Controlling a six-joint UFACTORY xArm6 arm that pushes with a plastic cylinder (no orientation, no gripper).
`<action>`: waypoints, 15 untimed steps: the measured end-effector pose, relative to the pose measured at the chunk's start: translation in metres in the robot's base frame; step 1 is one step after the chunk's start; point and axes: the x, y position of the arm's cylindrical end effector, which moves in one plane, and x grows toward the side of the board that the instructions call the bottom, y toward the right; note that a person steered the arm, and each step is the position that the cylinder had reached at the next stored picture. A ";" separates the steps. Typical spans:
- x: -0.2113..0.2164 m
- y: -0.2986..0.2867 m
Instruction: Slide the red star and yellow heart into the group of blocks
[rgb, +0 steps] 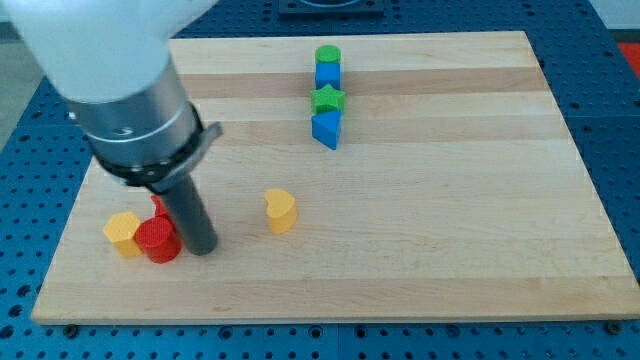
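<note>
The yellow heart (281, 211) lies alone at the view's lower middle. My tip (201, 248) rests on the board at the lower left, just right of a red cylinder (157, 241). A sliver of another red block (158, 205), likely the red star, shows behind the rod and is mostly hidden. A yellow hexagon (122, 233) touches the red cylinder's left side. At the view's top middle stands a column of blocks: a green cylinder (328, 55), a blue cube (328, 75), a green star (327, 99) and a blue triangle (325, 129).
The wooden board (450, 200) lies on a blue perforated table. The arm's large white and grey body (120, 90) covers the view's upper left and hides part of the board there.
</note>
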 end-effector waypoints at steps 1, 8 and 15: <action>-0.025 0.008; -0.064 -0.088; -0.097 -0.095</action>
